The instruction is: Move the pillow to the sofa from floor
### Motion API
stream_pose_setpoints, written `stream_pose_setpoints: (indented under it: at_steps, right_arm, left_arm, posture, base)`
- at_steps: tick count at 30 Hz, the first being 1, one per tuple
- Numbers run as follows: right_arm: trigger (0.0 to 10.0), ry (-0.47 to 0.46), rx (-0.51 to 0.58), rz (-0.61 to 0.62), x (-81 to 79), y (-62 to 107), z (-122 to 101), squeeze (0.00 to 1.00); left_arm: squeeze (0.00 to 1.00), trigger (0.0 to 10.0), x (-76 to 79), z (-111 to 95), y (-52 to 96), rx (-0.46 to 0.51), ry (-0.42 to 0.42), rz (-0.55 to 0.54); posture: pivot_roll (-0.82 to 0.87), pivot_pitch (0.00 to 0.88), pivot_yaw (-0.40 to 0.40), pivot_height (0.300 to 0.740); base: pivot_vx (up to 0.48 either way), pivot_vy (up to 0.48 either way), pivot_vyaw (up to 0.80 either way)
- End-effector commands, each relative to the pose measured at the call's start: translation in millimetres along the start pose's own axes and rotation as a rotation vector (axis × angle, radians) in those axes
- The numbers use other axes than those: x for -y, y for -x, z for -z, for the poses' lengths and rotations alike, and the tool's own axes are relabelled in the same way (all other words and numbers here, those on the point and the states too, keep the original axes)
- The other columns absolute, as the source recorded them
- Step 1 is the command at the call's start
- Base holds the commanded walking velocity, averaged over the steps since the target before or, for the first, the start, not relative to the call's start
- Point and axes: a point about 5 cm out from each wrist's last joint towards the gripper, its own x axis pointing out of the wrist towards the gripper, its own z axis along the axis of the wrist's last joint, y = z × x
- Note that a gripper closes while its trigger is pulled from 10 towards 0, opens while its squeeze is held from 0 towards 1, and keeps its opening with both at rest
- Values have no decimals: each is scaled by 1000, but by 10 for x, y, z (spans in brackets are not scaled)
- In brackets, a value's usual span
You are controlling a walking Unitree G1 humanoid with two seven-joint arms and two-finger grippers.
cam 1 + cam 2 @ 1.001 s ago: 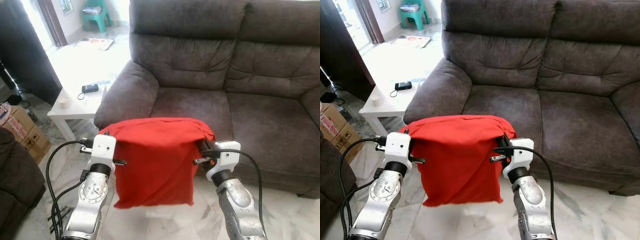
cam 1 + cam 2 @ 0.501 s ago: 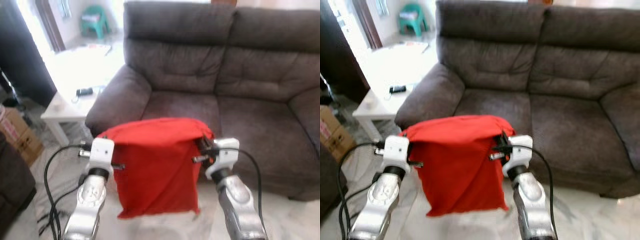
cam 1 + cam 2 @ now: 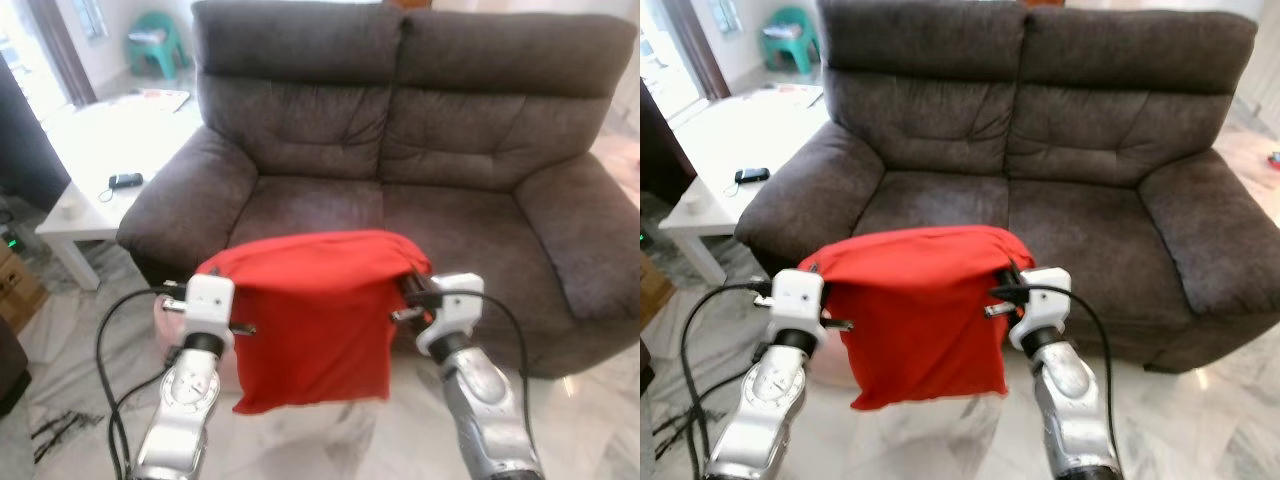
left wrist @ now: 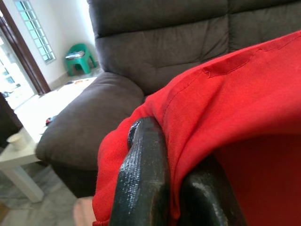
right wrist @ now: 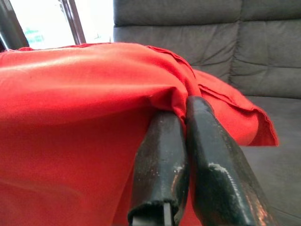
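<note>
A red pillow point(image 3: 315, 310) hangs in the air between my two arms, in front of the dark brown sofa point(image 3: 400, 150). My left gripper point(image 3: 205, 272) is shut on the pillow's left upper corner, its fingers point(image 4: 143, 188) pinching red cloth. At the right upper corner my right gripper point(image 3: 412, 280) is shut on the pillow too, with the fabric squeezed between its fingers point(image 5: 162, 160). The pillow's lower edge hangs above the marble floor point(image 3: 330, 440), just short of the sofa's front.
A white side table point(image 3: 95, 180) with a black phone point(image 3: 125, 181) and a small cup stands left of the sofa's armrest. A cardboard box point(image 3: 15, 285) sits at the far left. Black cables point(image 3: 60, 425) lie on the floor. A green stool point(image 3: 150, 42) is in the back.
The camera has swung to the right and the whole sofa is now centred ahead. Both grippers still hold the pillow at the same height.
</note>
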Motion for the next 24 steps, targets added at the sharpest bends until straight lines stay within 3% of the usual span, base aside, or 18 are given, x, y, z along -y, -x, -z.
stream_pose_setpoints:
  at_steps: [1, 24]
  right_arm:
    - [10000, 3, 106, -4, -31, -92, -216, 0]
    - [10000, -2, 111, -14, -67, -131, -228, 0]
  left_arm:
    - [0, 10000, -122, -120, -40, 65, -16, -43]
    - [0, 10000, -142, -138, -55, 69, -18, -43]
  posture:
    - [95, 0, -35, 740]
    - [99, 21, -33, 740]
  base:
    - [0, -270, 0]
    - [0, -270, 0]
